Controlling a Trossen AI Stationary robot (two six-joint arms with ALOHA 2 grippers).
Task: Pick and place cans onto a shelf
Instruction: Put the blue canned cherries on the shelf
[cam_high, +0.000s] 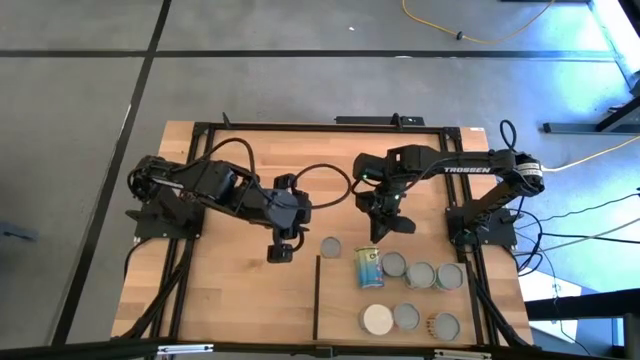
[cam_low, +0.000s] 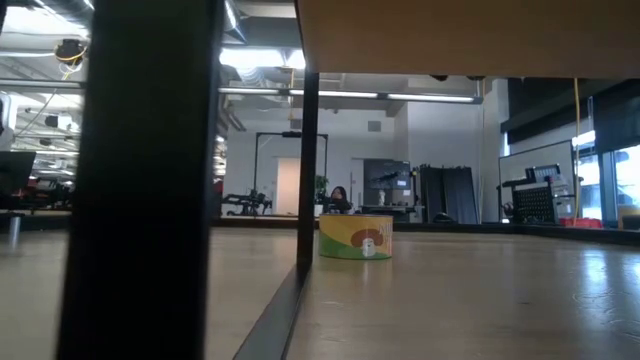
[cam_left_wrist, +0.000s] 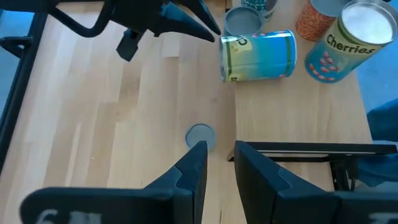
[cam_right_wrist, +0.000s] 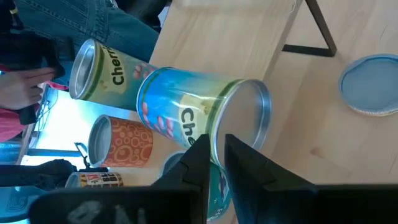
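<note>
The shelf (cam_high: 340, 300) is a pale raised panel at the near right; its dark edge strip (cam_left_wrist: 311, 148) faces left. Several cans (cam_high: 420, 275) stand upright on it. A blue-and-green can (cam_high: 368, 267) lies on its side near the shelf's far edge. One small can (cam_high: 330, 246) stands on the table just beyond the shelf's far left corner. My right gripper (cam_high: 385, 228) hangs above and beyond the lying can, its fingers (cam_right_wrist: 233, 149) narrowly open before the can's silver end (cam_right_wrist: 249, 118). My left gripper (cam_high: 281, 255) hovers left of the small can (cam_left_wrist: 199, 134), open and holding nothing.
Black frame rails (cam_high: 190, 250) run along the table's edges, and cables trail off to the right. A dark shelf post (cam_low: 308, 170) stands at the shelf's far left corner, and a thick upright (cam_low: 140, 180) at the near edge. A person in jeans (cam_right_wrist: 93, 18) is beside the table near the shelf.
</note>
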